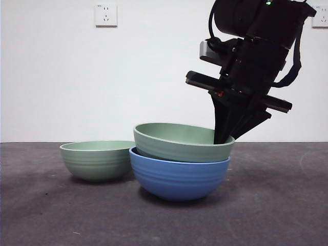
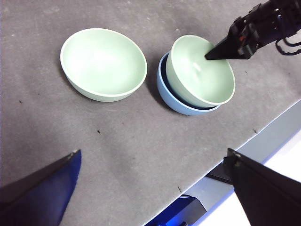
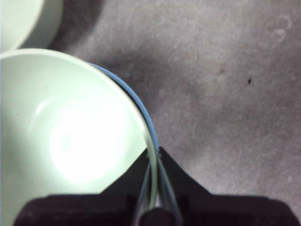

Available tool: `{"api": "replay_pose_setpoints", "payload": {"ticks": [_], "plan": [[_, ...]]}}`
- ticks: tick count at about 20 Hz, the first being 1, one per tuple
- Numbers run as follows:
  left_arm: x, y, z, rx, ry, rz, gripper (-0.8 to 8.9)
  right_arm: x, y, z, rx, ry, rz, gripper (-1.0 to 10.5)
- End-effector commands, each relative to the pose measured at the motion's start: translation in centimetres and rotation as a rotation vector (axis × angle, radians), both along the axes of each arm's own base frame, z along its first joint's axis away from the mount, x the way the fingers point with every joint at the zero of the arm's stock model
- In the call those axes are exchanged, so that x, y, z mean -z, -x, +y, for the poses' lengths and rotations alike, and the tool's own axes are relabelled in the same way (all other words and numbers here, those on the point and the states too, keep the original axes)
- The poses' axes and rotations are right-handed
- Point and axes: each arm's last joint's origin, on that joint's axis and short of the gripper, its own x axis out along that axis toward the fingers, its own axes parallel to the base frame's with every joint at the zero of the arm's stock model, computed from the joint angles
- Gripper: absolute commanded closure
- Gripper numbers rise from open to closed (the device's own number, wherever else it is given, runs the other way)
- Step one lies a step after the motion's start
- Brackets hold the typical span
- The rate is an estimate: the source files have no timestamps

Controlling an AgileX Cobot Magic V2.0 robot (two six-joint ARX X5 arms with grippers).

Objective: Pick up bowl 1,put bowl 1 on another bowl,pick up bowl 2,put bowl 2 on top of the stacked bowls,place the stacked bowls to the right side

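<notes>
Right claw point(image 1: 224, 137) clamped on far-right rim of bowl 1 point(image 1: 179, 142), seated tilted inside another bowl point(image 1: 177, 179) on grey surface point(image 1: 277, 205). Bowl 2 point(image 1: 96, 160) upright just beside stack, on side away from claw, unobstructed. Left claw point(image 2: 150, 188) spread apart, empty, hanging well clear above surface, nearer bowl 2.

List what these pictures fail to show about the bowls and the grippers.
- Pale green ribbed bowl inside the matte blue ribbed bowl: seating depth hidden by blue wall, front view.
- Right gripper: fingertips' contact blurred, right wrist view.
- Second pale green bowl: cut off by edge there.
</notes>
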Motion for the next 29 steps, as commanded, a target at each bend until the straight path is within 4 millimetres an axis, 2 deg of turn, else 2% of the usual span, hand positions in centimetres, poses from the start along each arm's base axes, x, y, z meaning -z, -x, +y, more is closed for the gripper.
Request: {"api": "replay_pose_setpoints", "payload": {"ticks": [1,3,6,11,14,17,22,25,29], "plan": [[-0.2,-0.1,0.0,0.000,0.003,-0.007,2.47,0.3,0.1,0.3,-0.023,0.001,-0.001,9.4],[0.0,-0.4,0.0,-0.003,-0.001,0.004,2.47,0.3,0.1,0.4,-0.027,0.001,0.004,9.3],[0.2,-1.2,0.0,-0.004,-0.003,0.033,2.47,0.3,0.4,0.6,-0.036,0.008,0.016,7.2],[0.8,-3.4,-0.1,-0.002,-0.004,0.062,2.47,-0.5,1.0,0.9,-0.059,-0.006,-0.009,7.2],[1.5,-5.1,-0.5,-0.012,-0.034,0.089,2.47,-3.0,1.9,0.2,-0.058,-0.048,-0.078,7.2],[2.4,-7.6,-1.2,-0.047,-0.066,0.093,2.47,-6.7,3.9,-1.4,-0.047,-0.102,-0.174,7.2],[4.7,-12.6,-3.1,-0.147,-0.105,0.078,2.48,-12.1,9.0,-5.0,-0.035,-0.202,-0.323,7.2],[6.6,-15.3,-4.3,-0.182,-0.157,0.129,2.50,-13.7,11.8,-6.9,-0.025,-0.235,-0.359,7.2],[7.9,-19.1,-5.8,-0.205,-0.232,0.180,2.52,-14.6,14.4,-8.7,-0.020,-0.254,-0.379,7.2]]}}
